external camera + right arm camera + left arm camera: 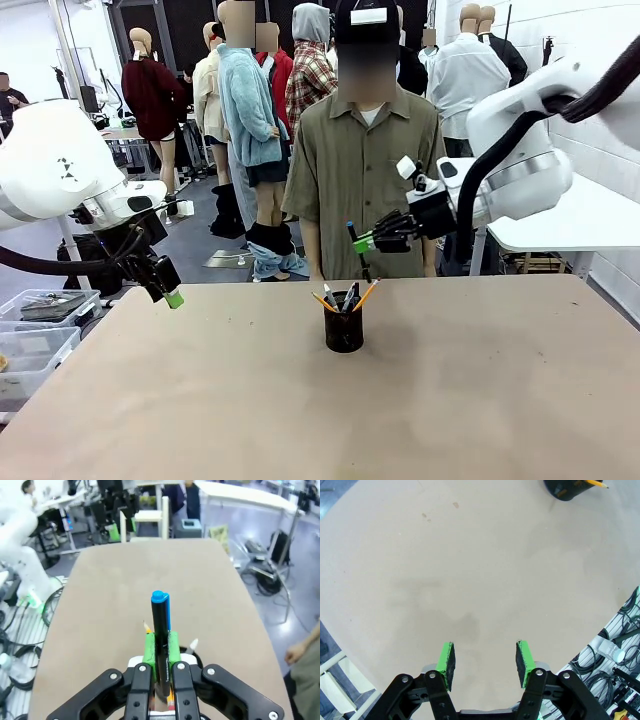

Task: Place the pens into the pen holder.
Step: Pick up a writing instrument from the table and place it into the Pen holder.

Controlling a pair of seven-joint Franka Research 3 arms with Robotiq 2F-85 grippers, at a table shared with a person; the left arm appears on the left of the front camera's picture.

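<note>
The right gripper (pixel 366 241) hangs above the pen holder (pixel 344 331), which stands near the middle of the surface (pixel 480 400), and its jaws pinch a dark pen with a blue cap (pixel 160 625), held roughly upright. In the front view the pen's lower end seems close above the cup's rim. To do this well, I judge the pen should be centred over the free gap among the pens (pixel 350 297) already standing there (orange pencils lean out to both sides), lowered straight until its tip is inside, then let go. A slanted descent could knock a pencil or tip the light cup. The left gripper (pixel 485 662) waits off to the left, its jaws spread and holding nothing.
</note>
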